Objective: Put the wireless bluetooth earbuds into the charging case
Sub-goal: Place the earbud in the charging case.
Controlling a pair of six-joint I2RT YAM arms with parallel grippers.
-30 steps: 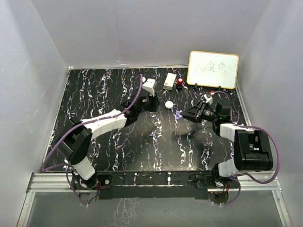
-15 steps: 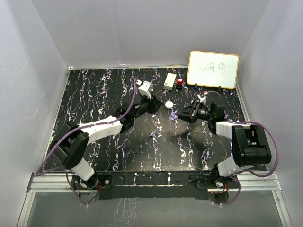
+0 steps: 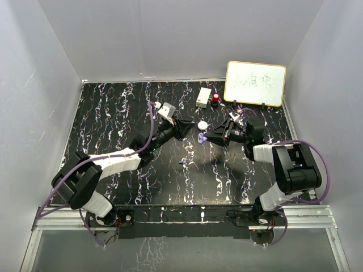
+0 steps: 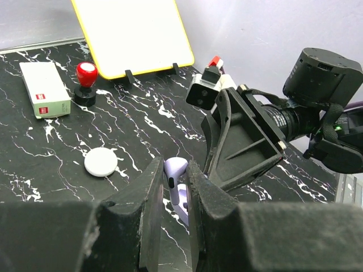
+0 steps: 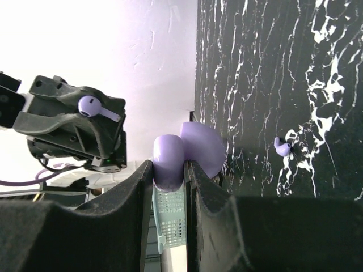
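Note:
My left gripper (image 4: 175, 164) is shut on one lilac earbud (image 4: 176, 171), held above the table with its stem pointing down. My right gripper (image 5: 169, 166) is shut on the lilac charging case (image 5: 168, 154), and the case's lid (image 5: 205, 148) stands open. In the top view the left gripper (image 3: 186, 130) and the right gripper (image 3: 207, 137) face each other a short way apart, with the case (image 3: 202, 137) between them. A second earbud (image 5: 282, 147) lies loose on the black marbled table (image 3: 113, 113), nearer the arm bases (image 3: 182, 162).
A white round puck (image 3: 202, 125) lies just behind the two grippers. Behind it, near the back edge, stand a white box (image 3: 204, 97), a red-topped stamp (image 3: 216, 99) and a yellow-framed whiteboard (image 3: 255, 83). Grey walls enclose the table.
My right gripper has carried the case to the left, toward the left gripper. The left wrist has swung left and turned to face it. Both grips are unchanged.

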